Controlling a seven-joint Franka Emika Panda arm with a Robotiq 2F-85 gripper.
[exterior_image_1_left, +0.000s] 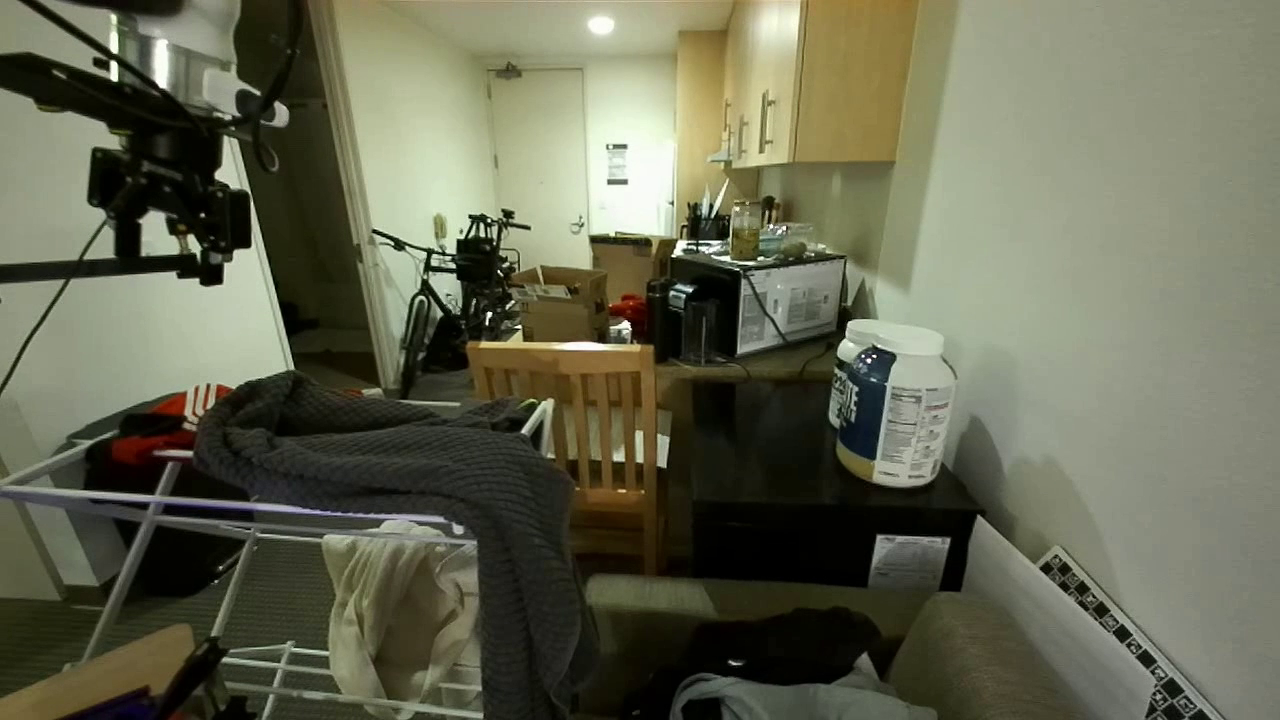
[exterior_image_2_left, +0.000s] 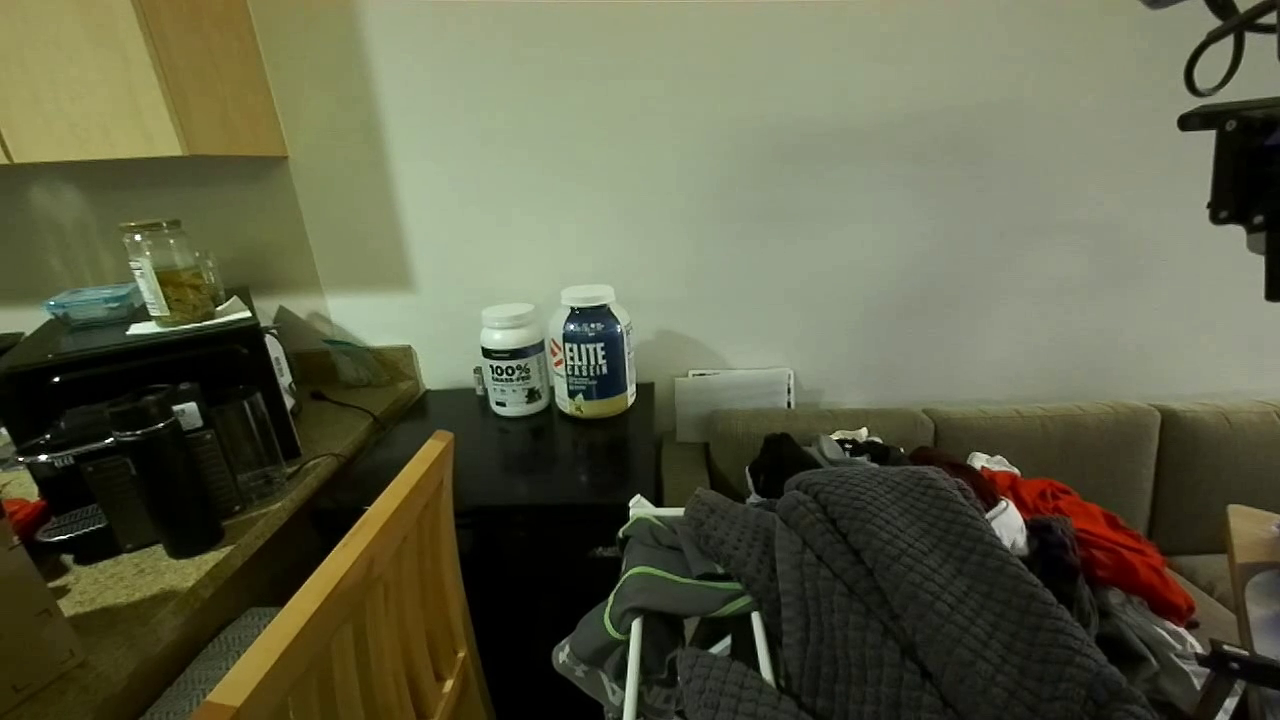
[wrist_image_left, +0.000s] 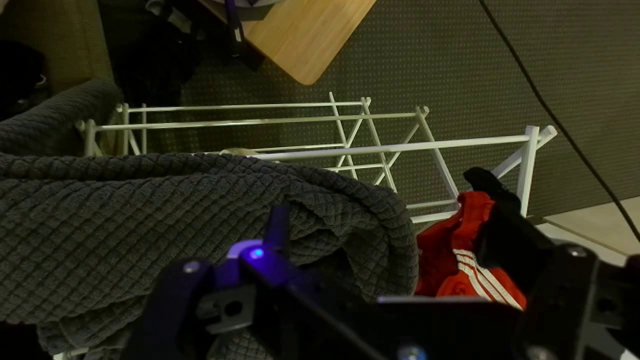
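Observation:
My black gripper (exterior_image_1_left: 172, 250) hangs in the air at the upper left of an exterior view, above the drying rack. A gap shows between its fingers, and nothing is held. At the right edge of an exterior view, only part of the gripper (exterior_image_2_left: 1245, 190) appears. Below it, a dark grey quilted towel (wrist_image_left: 175, 215) drapes over the white drying rack (wrist_image_left: 390, 149). One dark finger (wrist_image_left: 277, 227) overlaps the towel in the wrist view, without visible contact. A red garment with white stripes (wrist_image_left: 472, 255) lies beside the towel's rounded end, partly hidden behind the gripper.
A wooden chair (exterior_image_1_left: 560, 352) stands behind the rack. Two tubs, a blue-labelled one (exterior_image_2_left: 593, 350) and a smaller white one (exterior_image_2_left: 515, 365), sit on a black cabinet (exterior_image_2_left: 480, 470). A sofa (exterior_image_2_left: 1040, 450) bears heaped clothes. A wooden board (wrist_image_left: 310, 45) and a cable (wrist_image_left: 555, 110) lie nearby.

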